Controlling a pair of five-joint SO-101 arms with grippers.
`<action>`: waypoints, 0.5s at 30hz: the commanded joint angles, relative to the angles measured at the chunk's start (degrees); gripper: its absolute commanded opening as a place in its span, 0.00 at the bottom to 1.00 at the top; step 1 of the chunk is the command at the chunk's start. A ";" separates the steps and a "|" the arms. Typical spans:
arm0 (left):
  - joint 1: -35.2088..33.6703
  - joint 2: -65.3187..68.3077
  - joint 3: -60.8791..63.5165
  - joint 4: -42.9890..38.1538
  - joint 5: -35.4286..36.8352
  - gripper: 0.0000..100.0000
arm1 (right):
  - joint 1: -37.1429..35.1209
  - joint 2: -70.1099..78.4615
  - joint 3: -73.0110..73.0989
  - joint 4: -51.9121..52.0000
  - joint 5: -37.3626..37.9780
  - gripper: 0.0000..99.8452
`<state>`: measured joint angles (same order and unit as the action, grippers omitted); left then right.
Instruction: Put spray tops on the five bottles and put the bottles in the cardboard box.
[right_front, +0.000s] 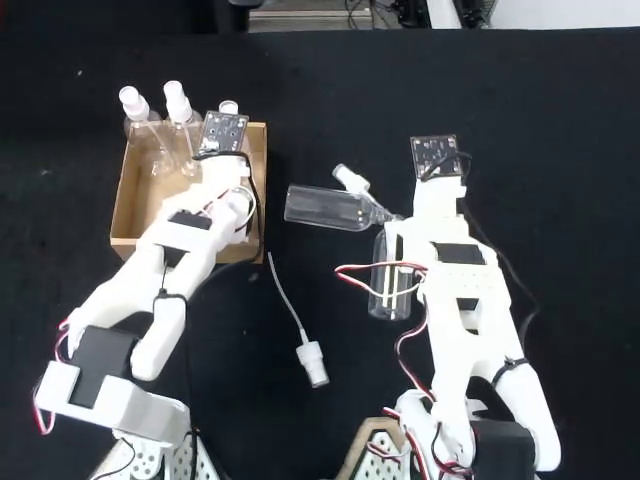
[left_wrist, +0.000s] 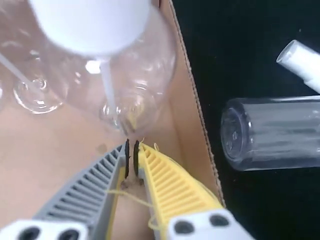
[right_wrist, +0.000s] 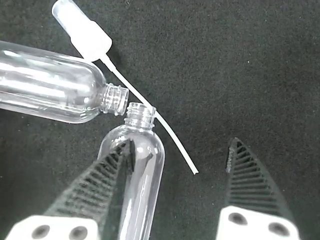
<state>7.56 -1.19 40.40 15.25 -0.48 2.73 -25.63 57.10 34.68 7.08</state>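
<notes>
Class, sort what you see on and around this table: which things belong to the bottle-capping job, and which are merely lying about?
Job: cardboard box; capped bottles standing in it; open bottle lying on the table; second open bottle; loose spray top; second spray top.
Lying about: cables beyond the black table.

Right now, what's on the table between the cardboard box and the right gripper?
In the high view, a capless clear bottle lies on its side there, base toward the cardboard box, neck toward the right gripper.
</notes>
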 joint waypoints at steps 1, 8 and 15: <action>0.57 0.97 -3.74 -2.11 0.53 0.04 | 0.44 -3.38 -0.31 -1.41 -0.35 0.27; 0.31 3.52 -7.16 -2.37 0.53 0.04 | 0.44 -3.38 -0.31 -1.41 -0.35 0.27; 0.13 6.95 -10.42 -2.46 0.53 0.04 | 0.44 -3.38 -0.31 -1.41 -0.35 0.27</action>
<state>7.56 5.14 34.42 13.93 -0.48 2.73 -25.63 57.10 34.68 7.08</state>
